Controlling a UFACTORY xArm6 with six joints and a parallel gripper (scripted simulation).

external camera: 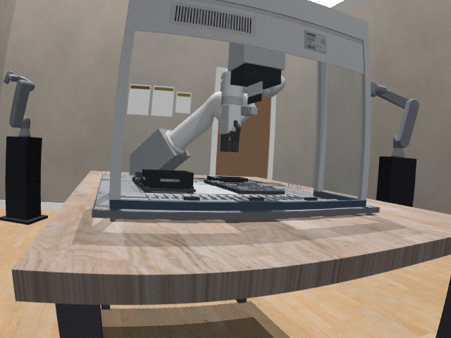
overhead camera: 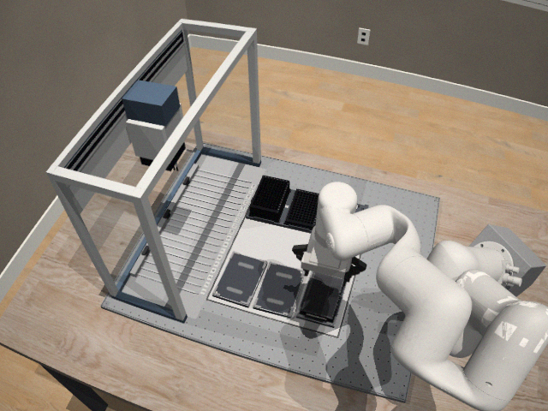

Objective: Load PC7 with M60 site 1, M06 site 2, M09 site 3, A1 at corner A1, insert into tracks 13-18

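- Gripper (external camera: 230,141) spread wide, holding nothing, hanging well above the deck at centre frame in the exterior view.
- Carrier PC7 (overhead camera: 247,304) lying lower centre in the top view, beside the rails (overhead camera: 194,229).
- Dark plate (overhead camera: 319,297) seated on the carrier's right-hand site, directly beneath the wrist; other two sites bare.
- Deep-well block (overhead camera: 268,198) and 96-well plate (overhead camera: 301,208) sitting in nests, upper centre.
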